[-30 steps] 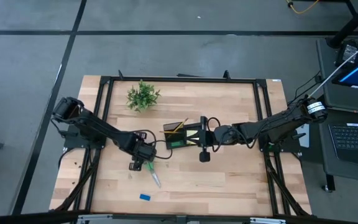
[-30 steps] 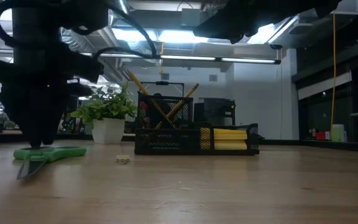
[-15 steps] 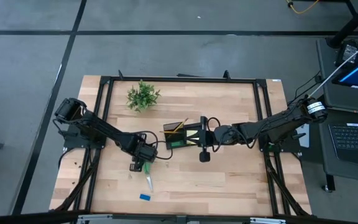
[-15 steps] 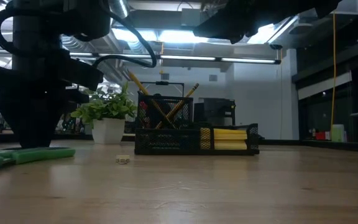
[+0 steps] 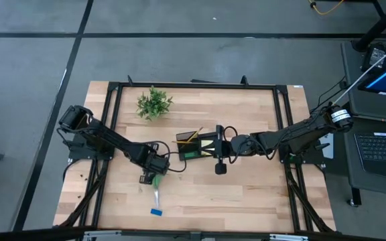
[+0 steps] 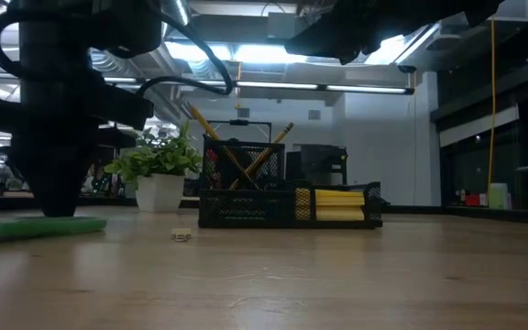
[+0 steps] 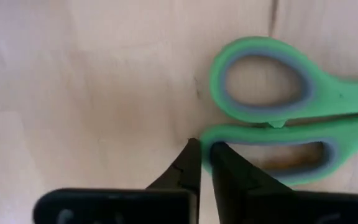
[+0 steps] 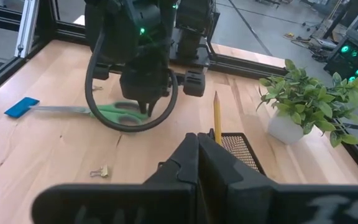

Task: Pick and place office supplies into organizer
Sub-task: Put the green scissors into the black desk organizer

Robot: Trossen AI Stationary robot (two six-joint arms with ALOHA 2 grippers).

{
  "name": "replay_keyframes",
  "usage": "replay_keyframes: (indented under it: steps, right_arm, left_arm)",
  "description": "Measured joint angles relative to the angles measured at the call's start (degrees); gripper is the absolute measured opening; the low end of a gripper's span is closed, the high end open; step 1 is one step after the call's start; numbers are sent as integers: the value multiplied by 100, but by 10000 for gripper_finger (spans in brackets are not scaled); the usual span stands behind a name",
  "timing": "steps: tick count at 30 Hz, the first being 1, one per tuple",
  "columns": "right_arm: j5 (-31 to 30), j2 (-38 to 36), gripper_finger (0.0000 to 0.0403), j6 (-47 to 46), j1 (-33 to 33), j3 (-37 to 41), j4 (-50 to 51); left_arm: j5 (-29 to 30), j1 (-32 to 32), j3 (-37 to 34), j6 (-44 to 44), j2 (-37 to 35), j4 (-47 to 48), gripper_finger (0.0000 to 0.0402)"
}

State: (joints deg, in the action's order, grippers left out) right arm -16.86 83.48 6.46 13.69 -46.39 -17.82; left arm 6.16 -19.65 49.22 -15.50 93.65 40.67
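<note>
The left gripper (image 7: 201, 155) has its fingers closing on the handle of the scissors (image 7: 284, 112) lying flat on the table (image 5: 246, 187). The right gripper (image 8: 197, 152), closed and empty, hangs above the organizer (image 5: 196, 147). Pencils (image 6: 246, 158) and sticky notes (image 6: 339, 203) are already stowed; scissors and blue block (image 5: 156, 212) remain out.

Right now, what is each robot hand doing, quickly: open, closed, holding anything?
Left hand: closing on the handle of the green scissors on the table.
Right hand: closed, empty, above the black organizer.
</note>
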Motion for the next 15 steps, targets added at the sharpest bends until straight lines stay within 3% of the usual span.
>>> replay_keyframes:
  steps: [15]
  right_arm:
    - [0,0,10,0,-1,0,2]
  left_arm:
    - [1331,-103,-14,-189,-4,45,1]
